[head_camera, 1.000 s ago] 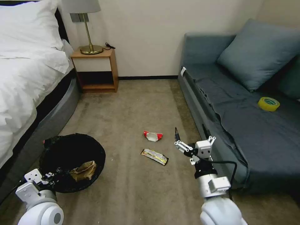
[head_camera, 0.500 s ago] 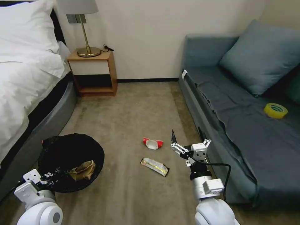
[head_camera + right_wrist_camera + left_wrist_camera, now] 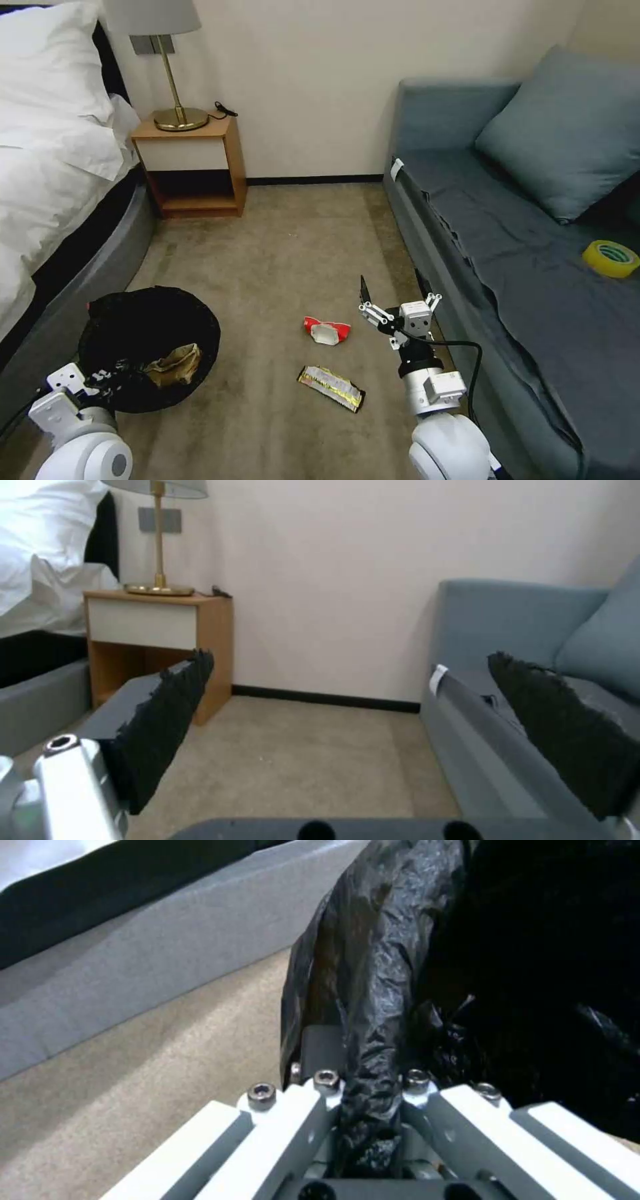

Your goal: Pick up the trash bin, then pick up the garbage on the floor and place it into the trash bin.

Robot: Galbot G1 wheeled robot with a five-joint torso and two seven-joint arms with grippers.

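The trash bin [image 3: 133, 320], lined with a crinkly black bag, is at the lower left beside the bed. A crumpled brown paper bag [image 3: 175, 363] lies inside it. My left gripper [image 3: 100, 381] is shut on the bin's near rim; the left wrist view shows the black bag [image 3: 400, 965] pinched between the fingers of the left gripper [image 3: 365, 1100]. On the carpet lie two pieces of garbage: a red-and-white packet [image 3: 327, 331] and a dark-and-gold wrapper [image 3: 331, 388]. My right gripper [image 3: 392, 293] hovers open and empty just right of the packet; the right gripper [image 3: 360, 710] has wide-apart pads.
A bed [image 3: 47, 167] runs along the left and a grey sofa [image 3: 507, 267] along the right, with a yellow tape roll [image 3: 611, 259] on its seat. A wooden nightstand [image 3: 190, 167] with a lamp stands at the far wall. Open carpet [image 3: 287, 253] lies between.
The whole view has shifted as the robot moved forward: packet and wrapper now sit lower and nearer. The bin stayed with my left gripper. The right gripper stayed open.
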